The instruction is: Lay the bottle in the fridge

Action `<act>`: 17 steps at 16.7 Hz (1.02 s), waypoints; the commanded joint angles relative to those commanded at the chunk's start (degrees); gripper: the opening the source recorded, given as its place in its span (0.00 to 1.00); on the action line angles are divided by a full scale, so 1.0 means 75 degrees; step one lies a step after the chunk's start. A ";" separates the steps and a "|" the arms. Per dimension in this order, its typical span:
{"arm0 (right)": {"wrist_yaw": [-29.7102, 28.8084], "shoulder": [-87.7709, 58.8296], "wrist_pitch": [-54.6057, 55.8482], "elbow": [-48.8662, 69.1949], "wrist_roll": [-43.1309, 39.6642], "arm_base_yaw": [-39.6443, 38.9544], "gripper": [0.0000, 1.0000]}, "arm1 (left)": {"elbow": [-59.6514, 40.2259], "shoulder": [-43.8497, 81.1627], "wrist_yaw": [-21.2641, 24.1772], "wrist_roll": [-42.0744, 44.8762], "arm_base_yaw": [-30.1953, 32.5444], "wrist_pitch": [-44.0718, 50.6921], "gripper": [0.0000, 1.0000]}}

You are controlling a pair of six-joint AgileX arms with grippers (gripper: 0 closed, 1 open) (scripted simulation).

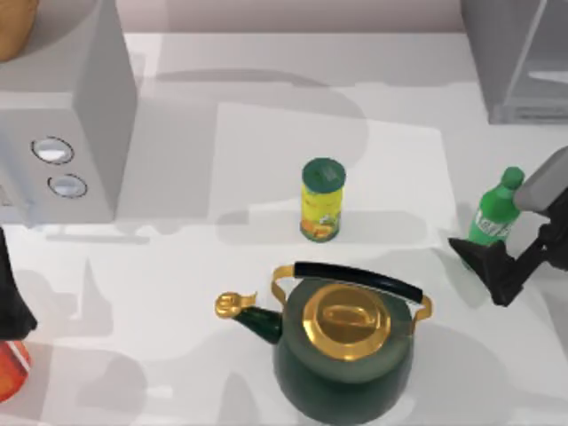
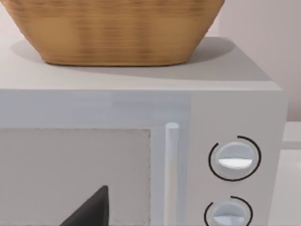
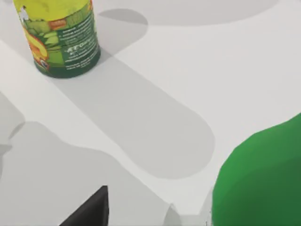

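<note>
Green kettle [image 1: 344,351] with gold lid, lower centre on white tabletop [image 1: 177,293]; right hand [image 1: 486,266], fingers spread wide, beside upright bottle [image 1: 494,211]; fridge [image 1: 519,58] upper right.

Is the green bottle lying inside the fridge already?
No, the bottle stands on the table by the right gripper, outside the fridge.

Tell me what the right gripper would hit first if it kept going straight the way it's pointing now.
Probably the bottle. In the top view the right gripper sits right beside its base at the table's right side, fingers aimed toward it, and the right wrist view shows green close ahead. Height is hard to judge.
</note>
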State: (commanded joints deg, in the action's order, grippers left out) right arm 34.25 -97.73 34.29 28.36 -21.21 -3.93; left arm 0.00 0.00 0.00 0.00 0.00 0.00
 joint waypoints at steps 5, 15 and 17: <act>0.0000 0.0000 0.0000 0.0000 0.0000 0.0000 0.70 | 0.0000 0.0000 0.0000 0.0000 0.0000 0.0000 1.00; 0.0000 0.0000 0.0000 0.0000 0.0000 0.0000 0.01 | 0.0000 0.0000 0.0000 0.0000 0.0000 0.0000 1.00; 0.0000 0.0000 0.0000 0.0000 0.0000 0.0000 0.01 | 0.0000 0.0000 0.0000 0.0000 0.0000 0.0000 1.00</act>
State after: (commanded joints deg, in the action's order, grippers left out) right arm 34.25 -97.73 34.29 28.36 -21.21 -3.93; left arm 0.00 0.00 0.00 0.00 0.00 0.00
